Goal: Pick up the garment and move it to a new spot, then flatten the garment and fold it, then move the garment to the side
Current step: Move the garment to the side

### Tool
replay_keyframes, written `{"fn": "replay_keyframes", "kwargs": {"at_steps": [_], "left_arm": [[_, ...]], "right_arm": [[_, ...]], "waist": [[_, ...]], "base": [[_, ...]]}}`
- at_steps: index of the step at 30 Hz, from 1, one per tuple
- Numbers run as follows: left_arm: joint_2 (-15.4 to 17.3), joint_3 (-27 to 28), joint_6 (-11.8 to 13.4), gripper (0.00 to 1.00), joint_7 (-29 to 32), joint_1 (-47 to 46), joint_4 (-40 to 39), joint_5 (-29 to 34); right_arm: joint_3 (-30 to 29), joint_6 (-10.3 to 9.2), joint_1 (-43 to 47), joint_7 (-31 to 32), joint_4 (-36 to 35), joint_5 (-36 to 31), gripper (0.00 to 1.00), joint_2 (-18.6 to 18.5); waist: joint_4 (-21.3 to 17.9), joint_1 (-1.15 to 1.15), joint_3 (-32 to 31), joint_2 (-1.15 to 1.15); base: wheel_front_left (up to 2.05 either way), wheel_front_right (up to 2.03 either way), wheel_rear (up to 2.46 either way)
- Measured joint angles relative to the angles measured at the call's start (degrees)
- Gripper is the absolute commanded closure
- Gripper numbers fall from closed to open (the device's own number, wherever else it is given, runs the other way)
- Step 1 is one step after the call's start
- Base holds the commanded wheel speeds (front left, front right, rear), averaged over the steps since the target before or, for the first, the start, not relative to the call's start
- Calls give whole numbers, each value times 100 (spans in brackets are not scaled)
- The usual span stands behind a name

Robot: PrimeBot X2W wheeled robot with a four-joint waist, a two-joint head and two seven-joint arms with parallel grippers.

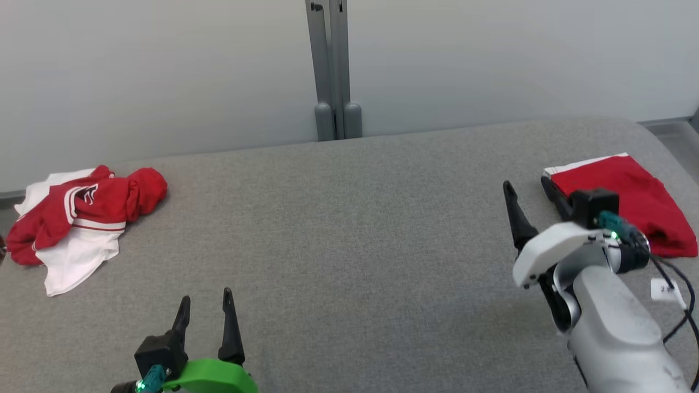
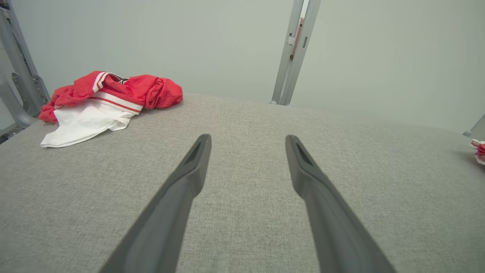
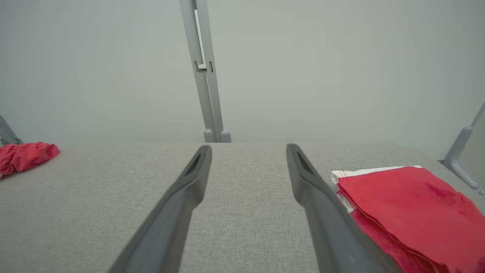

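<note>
A crumpled red and white garment (image 1: pixel 82 218) lies in a heap at the far left of the grey table; it also appears at upper left in the left wrist view (image 2: pixel 113 98) and at the left edge of the right wrist view (image 3: pixel 26 155). A second red garment (image 1: pixel 628 191), folded flat with a white edge, lies at the far right (image 3: pixel 409 204). My left gripper (image 1: pixel 206 297) is open near the front edge, empty, well short of the heap (image 2: pixel 248 138). My right gripper (image 1: pixel 527 188) is open and empty just left of the folded garment (image 3: pixel 248 148).
The grey cloth-covered table (image 1: pixel 349 229) stretches between the two garments. A grey metal post (image 1: pixel 333 71) stands against the pale wall behind its back edge. Metal frame pieces stand off the table's left end (image 2: pixel 19 76) and right end (image 3: pixel 460 151).
</note>
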Motion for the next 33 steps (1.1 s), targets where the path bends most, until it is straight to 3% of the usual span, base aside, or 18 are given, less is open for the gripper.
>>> {"fn": "replay_keyframes", "kwargs": {"at_steps": [8,13,20,33], "left_arm": [[-51,177,-115,0,-2,414,-186,163],[-96,165,-210,0,-9,463,-221,255],[-148,165,-287,0,-10,458,-213,374],[-175,181,-342,0,-10,443,-138,447]], "right_arm": [[-875,0,1755,0,-1760,-717,0,512],[-1166,-2,2599,0,-2648,-842,0,568],[-787,0,3260,0,-3072,-468,0,590],[-723,0,3332,0,-3163,-488,0,589]], "waist": [[275,0,-198,0],[378,0,-180,0],[363,0,-136,0],[351,0,-103,0]], "base": [[0,0,0],[0,0,0],[0,0,0],[0,0,0]]}}
